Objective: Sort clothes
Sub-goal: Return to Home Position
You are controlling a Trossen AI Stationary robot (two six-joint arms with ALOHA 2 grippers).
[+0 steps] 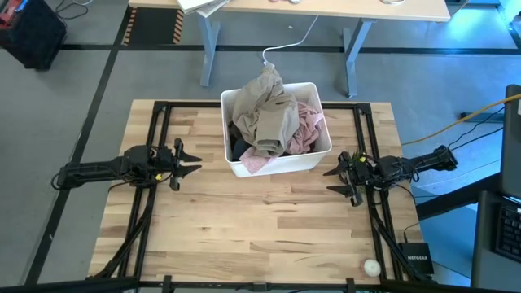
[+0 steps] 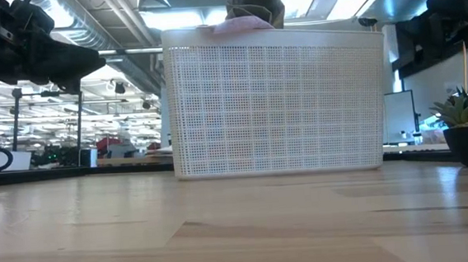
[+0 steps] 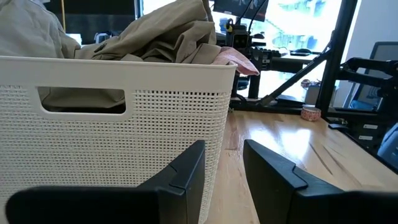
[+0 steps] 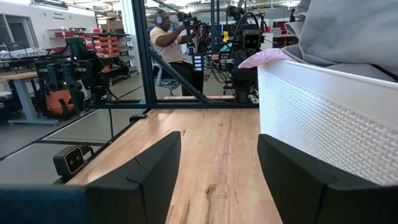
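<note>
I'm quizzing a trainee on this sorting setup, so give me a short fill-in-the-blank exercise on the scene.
1. The clothes are piled in a white ____.
2. The garment on top of the pile is ____ in colour.
3. Both hands, left hand and right hand, hold ____.

Missing words: bin; khaki-beige; nothing

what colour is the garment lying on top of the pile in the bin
Khaki-beige. The top garment drapes over the pile in the white bin, clearest in the high view.

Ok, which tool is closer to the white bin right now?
Roughly even, the right perhaps slightly nearer. The left tool hangs off the white bin's left wall, open and empty; the right tool hangs off its right front corner, open and empty too.
</note>
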